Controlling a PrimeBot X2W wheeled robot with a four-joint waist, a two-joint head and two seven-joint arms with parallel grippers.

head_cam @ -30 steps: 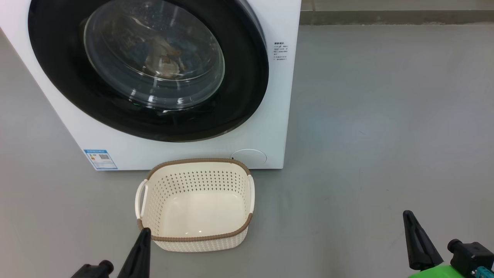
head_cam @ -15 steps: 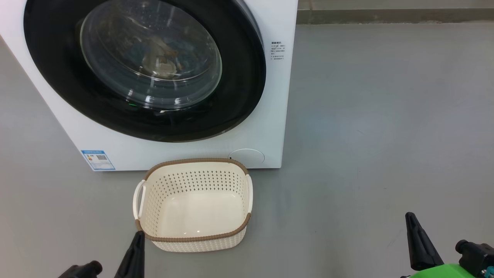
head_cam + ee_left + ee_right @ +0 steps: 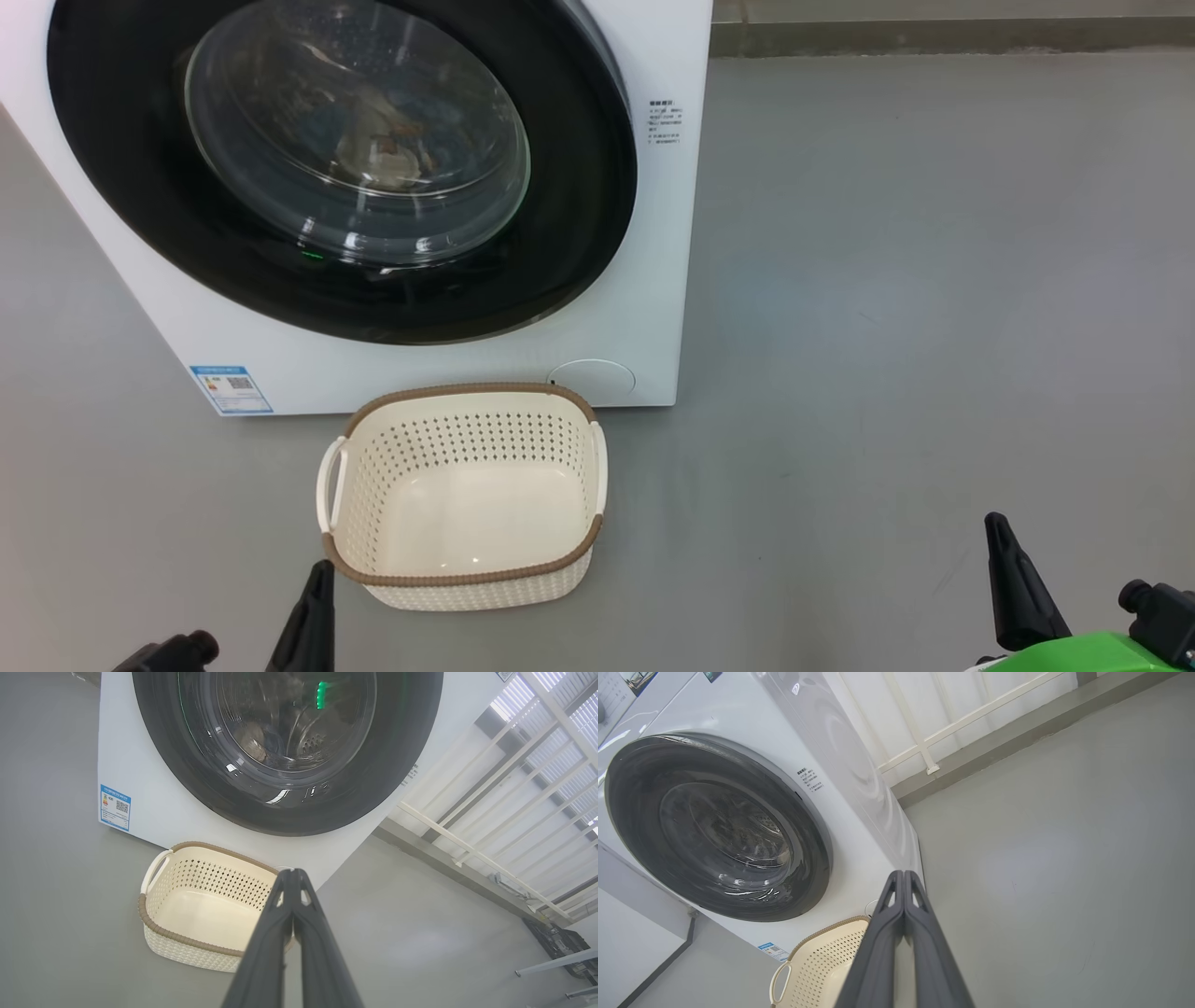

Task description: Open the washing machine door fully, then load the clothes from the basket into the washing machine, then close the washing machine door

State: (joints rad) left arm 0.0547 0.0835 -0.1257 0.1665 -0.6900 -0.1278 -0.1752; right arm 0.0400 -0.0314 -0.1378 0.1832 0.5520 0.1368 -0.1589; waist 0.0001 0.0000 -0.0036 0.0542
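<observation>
The washing machine (image 3: 644, 280) stands at the upper left, and its door (image 3: 579, 224) lies flat against the front, black rim all round. Through the glass bowl (image 3: 355, 140) I make out clothes (image 3: 378, 154) in the drum, brownish and blue. The cream basket (image 3: 462, 495) sits on the floor just in front of the machine with nothing in it. My left gripper (image 3: 322, 571) is shut, low beside the basket's near left corner. My right gripper (image 3: 995, 523) is shut too, far to the right above bare floor. The wrist views show both pairs of fingers (image 3: 292, 891) (image 3: 903, 891) pressed together.
Grey floor (image 3: 887, 327) spreads to the right of the machine. A low kerb (image 3: 934, 37) runs along the back, with white railing (image 3: 490, 826) above it. A blue label sticker (image 3: 231, 389) marks the machine's lower left corner.
The whole head picture has drifted slightly left, so the camera moved. Both grippers have stayed at about the same height in the picture, the left one shifting slightly away from the basket's corner. The door stays shut.
</observation>
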